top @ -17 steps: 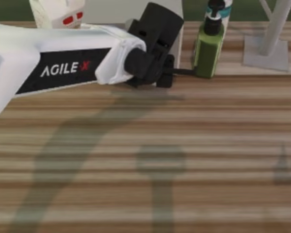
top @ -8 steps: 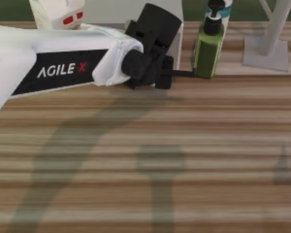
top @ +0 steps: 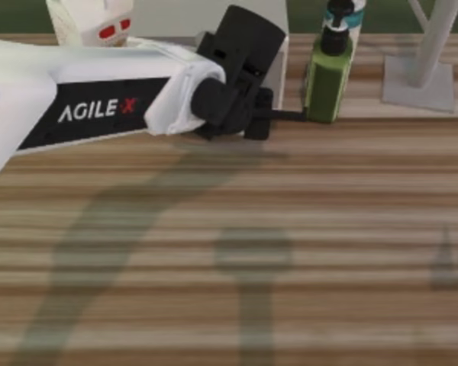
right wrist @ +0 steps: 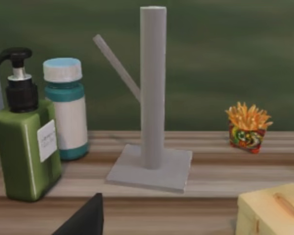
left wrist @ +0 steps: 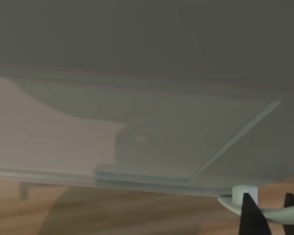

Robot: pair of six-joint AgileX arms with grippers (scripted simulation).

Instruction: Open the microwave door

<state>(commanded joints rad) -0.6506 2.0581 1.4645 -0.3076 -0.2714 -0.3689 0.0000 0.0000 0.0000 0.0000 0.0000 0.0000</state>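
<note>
Carton (top: 91, 19), white with red marks, stands at the far left of the surface (top: 290, 229). Beside it the left arm (top: 84, 99) reaches to the microwave (top: 214, 19) at the far edge; its pincer (left wrist: 269, 215) is clenched on the white handle (left wrist: 250, 200) of the microwave door (left wrist: 152, 122). Rightward stand a green pump bottle (top: 328, 76) and a grey stand (top: 420, 76). The right pincer's state cannot be told.

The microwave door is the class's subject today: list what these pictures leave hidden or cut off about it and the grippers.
- Top view: the left gripper and left arm cover most of the microwave; the picture's edge cuts off its back.
- Left wrist view: the microwave door fills the frame, its outer edges cropped; how far it is open cannot be told.
- Right wrist view: only one dark fingertip shows; the right gripper's opening is unreadable.
</note>
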